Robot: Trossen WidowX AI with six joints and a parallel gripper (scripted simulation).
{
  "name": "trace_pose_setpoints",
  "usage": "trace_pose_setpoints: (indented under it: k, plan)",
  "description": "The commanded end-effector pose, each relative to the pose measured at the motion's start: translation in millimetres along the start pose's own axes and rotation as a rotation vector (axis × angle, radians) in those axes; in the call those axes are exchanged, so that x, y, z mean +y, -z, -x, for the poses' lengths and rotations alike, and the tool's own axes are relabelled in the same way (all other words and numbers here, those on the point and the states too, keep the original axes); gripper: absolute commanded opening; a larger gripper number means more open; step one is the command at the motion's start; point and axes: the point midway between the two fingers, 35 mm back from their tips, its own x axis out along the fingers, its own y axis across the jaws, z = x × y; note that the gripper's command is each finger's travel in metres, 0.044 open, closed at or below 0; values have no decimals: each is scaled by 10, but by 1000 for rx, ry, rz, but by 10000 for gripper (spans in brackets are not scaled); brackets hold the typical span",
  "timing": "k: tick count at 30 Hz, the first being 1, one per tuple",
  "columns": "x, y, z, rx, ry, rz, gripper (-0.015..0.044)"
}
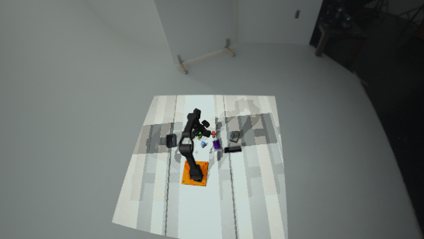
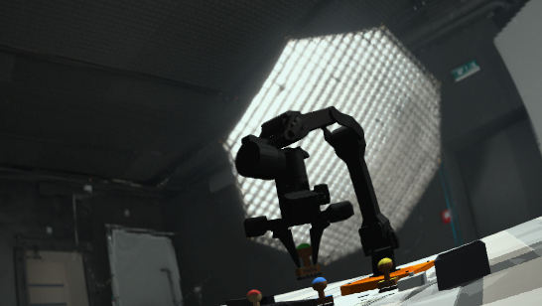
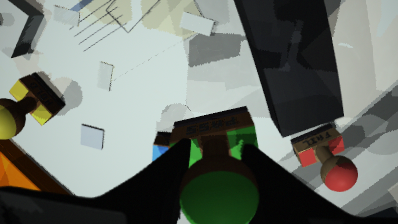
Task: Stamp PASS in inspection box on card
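Note:
The PASS stamp point(image 1: 199, 135) point(image 2: 308, 271) point(image 3: 212, 124) has a green knob and a brown block with PASS lettering. My gripper point(image 2: 306, 262) point(image 3: 216, 150) is shut on its stem and holds it upright, clear of the bench. Its printing face is hidden. The purple ink pad point(image 1: 217, 145) lies on the bench in the top view and is out of the wrist view. Thin printed lines and part of an outlined box show upper left in the wrist view, apparently the card; its edges are hard to tell.
A blue stamp point(image 2: 319, 282) point(image 3: 160, 152) stands partly behind the held stamp in the wrist view. A red FAIL stamp point(image 2: 254, 294) point(image 3: 339, 173) is right, beside a long dark block point(image 3: 300, 65). A yellow stamp point(image 2: 385, 263) point(image 3: 31, 103) is left. The orange base plate point(image 1: 188, 178) is behind.

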Motion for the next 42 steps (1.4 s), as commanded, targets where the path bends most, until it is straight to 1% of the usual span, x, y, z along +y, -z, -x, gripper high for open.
trace_pose_setpoints:
  k: [1, 12, 42]
  plan:
    - [157, -209, 15, -9, -1, 144, 0]
    - [620, -649, 24, -21, -4, 490, 0]
    - [624, -670, -145, -24, -4, 495, 0]
